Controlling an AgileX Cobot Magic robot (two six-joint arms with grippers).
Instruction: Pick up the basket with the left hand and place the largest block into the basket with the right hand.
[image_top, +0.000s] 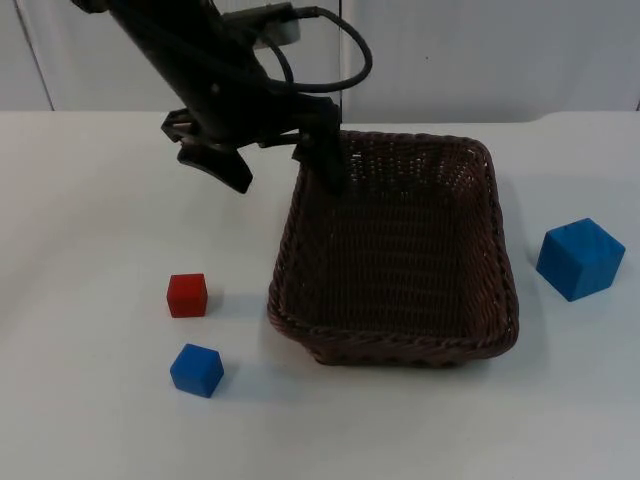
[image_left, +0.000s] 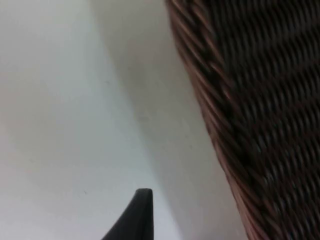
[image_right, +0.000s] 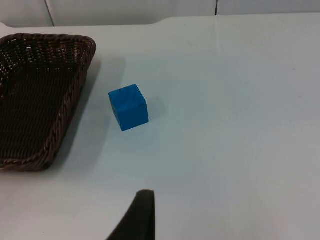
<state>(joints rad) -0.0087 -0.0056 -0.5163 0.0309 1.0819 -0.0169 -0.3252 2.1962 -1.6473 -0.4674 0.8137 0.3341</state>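
The white desk (image_top: 90, 200) carries the brown wicker basket (image_top: 400, 260) at centre. The left end effector (image_top: 285, 165), fingers apart, straddles its eleven-o'clock rim, one finger apparently inside; closing off-centre could tip the basket. The large blue block (image_top: 580, 258) sits at three o'clock, the red block (image_top: 187, 295) and small blue block (image_top: 197, 369) toward eight. The right end effector (image_right: 137, 220) waits; I cannot tell its opening.

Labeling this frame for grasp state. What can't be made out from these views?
- Left hand, top view: open over the basket rim; whether a finger touches the wicker is unclear.
- Left wrist view: blurred basket wall, contact not visible.
- Right hand: one fingertip, cut off by the edge, so open or shut unknown.
- Large blue block: far faces hidden.
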